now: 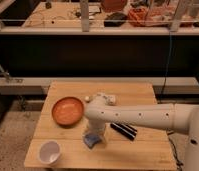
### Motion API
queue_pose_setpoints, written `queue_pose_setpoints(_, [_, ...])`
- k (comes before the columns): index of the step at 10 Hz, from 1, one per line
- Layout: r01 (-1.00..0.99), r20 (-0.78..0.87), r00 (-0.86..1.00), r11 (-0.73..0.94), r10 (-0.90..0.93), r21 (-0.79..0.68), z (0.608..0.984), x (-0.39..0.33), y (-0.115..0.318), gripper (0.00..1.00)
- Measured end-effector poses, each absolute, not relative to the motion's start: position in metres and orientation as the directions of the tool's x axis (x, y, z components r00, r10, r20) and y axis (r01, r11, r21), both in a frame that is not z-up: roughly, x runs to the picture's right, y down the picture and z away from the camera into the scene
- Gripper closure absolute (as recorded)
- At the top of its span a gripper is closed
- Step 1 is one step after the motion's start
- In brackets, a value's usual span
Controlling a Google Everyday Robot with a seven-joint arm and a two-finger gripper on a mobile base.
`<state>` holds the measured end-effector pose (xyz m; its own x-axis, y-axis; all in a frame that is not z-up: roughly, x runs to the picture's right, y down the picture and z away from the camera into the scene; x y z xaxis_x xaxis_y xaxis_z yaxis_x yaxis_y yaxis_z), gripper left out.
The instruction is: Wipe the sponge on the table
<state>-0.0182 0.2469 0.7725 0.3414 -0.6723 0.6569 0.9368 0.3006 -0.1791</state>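
Note:
The blue-grey sponge (91, 141) lies on the light wooden table (143, 95), near the front, a little left of centre. My white arm reaches in from the right and bends down over it. My gripper (93, 134) points straight down onto the sponge's top. The arm hides part of the sponge and the table behind it.
An orange bowl (67, 110) sits left of the arm. A white cup (49, 152) stands at the front left corner. A black ridged block (124, 130) lies just right of the gripper. A small white object (111, 99) rests behind the arm. A cluttered bench (118, 15) runs across the back.

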Motion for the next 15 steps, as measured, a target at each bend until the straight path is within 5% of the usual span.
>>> queue_pose_setpoints(15, [0.940, 0.676, 0.325, 0.303, -0.662, -0.155, 0.7703, -0.0138, 0.2391, 0.20])
